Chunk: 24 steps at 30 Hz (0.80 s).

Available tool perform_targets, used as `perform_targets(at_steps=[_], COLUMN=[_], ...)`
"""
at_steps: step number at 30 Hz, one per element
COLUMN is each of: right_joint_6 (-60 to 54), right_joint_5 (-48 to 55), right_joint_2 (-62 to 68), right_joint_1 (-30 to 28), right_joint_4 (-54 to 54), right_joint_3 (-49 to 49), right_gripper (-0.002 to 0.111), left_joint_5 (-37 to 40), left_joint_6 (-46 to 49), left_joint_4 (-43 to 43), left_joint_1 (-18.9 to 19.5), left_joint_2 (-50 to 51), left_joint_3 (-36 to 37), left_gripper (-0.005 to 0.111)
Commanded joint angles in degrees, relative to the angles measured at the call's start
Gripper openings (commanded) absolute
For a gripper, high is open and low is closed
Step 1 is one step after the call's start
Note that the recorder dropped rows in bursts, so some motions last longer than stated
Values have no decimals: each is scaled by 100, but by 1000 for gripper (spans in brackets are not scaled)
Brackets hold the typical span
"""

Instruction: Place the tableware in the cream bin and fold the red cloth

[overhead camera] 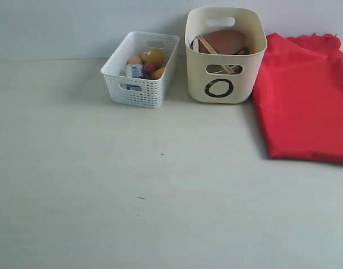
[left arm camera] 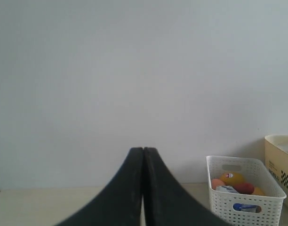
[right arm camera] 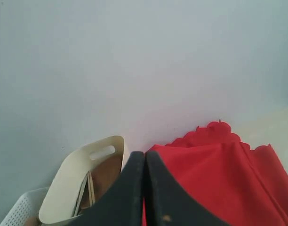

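The cream bin (overhead camera: 225, 56) with a black ring mark stands at the back of the table. Inside it lean a round brown wooden plate (overhead camera: 223, 41) and wooden chopsticks (overhead camera: 208, 46); the other tableware is hidden. The red cloth (overhead camera: 306, 95) lies folded to the bin's right, scalloped edge at the back. Neither arm shows in the exterior view. My left gripper (left arm camera: 143, 153) is shut and empty, above the table left of the baskets. Shut and empty as well, my right gripper (right arm camera: 144, 155) hovers facing the cream bin (right arm camera: 83, 179) and red cloth (right arm camera: 219, 174).
A white lattice basket (overhead camera: 140, 70) left of the cream bin holds a lemon (overhead camera: 153, 57), an egg (overhead camera: 134, 60) and a small milk carton (overhead camera: 135, 70). That lattice basket (left arm camera: 243, 190) is also in the left wrist view. A pale wall backs the table.
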Motion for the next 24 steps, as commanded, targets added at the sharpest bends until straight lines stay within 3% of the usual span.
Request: perform_targets(at_steps=[1, 12, 24], right_joint_6=[2, 2, 2], right_joint_5=[-22, -29, -15], right_joint_2=[-28, -28, -28], right_joint_1=[-13, -13, -13], right_joint_4=[-19, -19, -19], right_joint_3=[26, 26, 26], right_gripper=[0, 0, 0], left_joint_5=[661, 2371, 2528], left_joint_6=[-244, -244, -232], left_joint_4=[510, 510, 510], left_joint_1=[13, 25, 25], left_joint_2=[-295, -799, -799], left_joint_3=[17, 17, 17], left_gripper=[1, 1, 1])
